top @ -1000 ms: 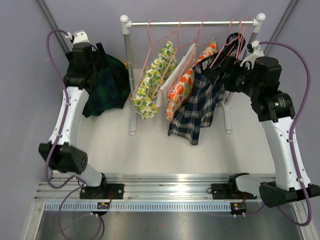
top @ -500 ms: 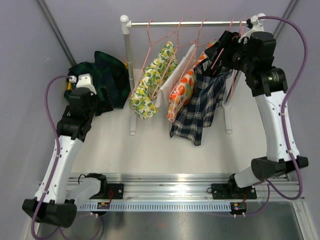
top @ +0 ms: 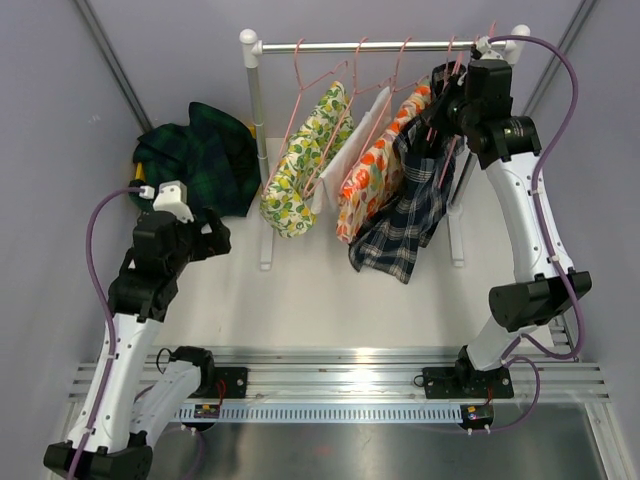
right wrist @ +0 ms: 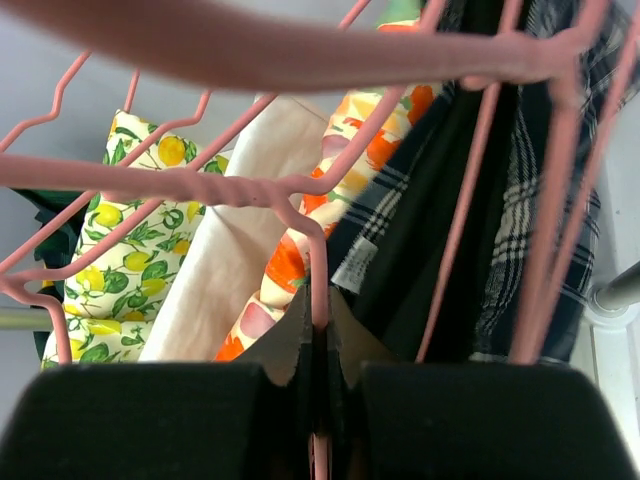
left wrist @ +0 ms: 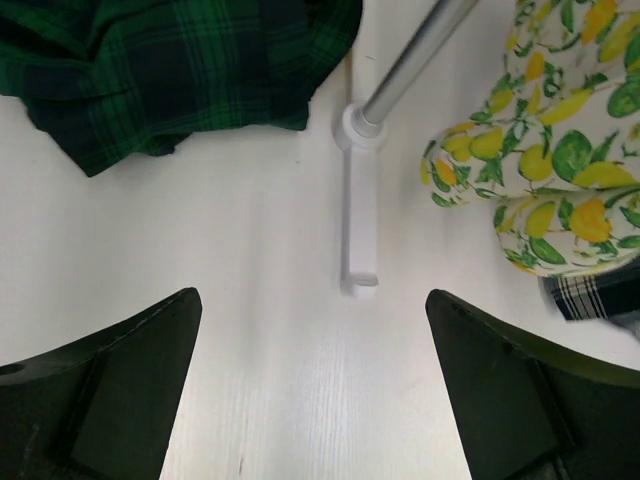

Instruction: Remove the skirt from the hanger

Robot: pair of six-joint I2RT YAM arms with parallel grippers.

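One orange-print garment point(top: 368, 172) crowds plaid skirt point(top: 408, 205); right gripper point(right wrist: 318, 352) clamped on pink hanger point(right wrist: 298, 212); left gripper point(left wrist: 315, 335) apart.

Matt cloth skirt point(top: 405, 215), smooth hanger point(right wrist: 318, 285)

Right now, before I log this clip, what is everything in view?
Rack: one, white posts with a silver bar, rear of table.
Hangers: several, pink, on the bar.
Lemon-print garment: one, yellow and green on white, hanging furthest left.
Cream garment: one, hanging next to it.
Orange-floral garment: one, hanging mid-rack.
Navy plaid skirt: one, hanging furthest right.
Green plaid garment: one, heaped on the table, rear left.
Table: one, white.
Left tool: black, open, above the table.
Right tool: black, shut on a hanger.
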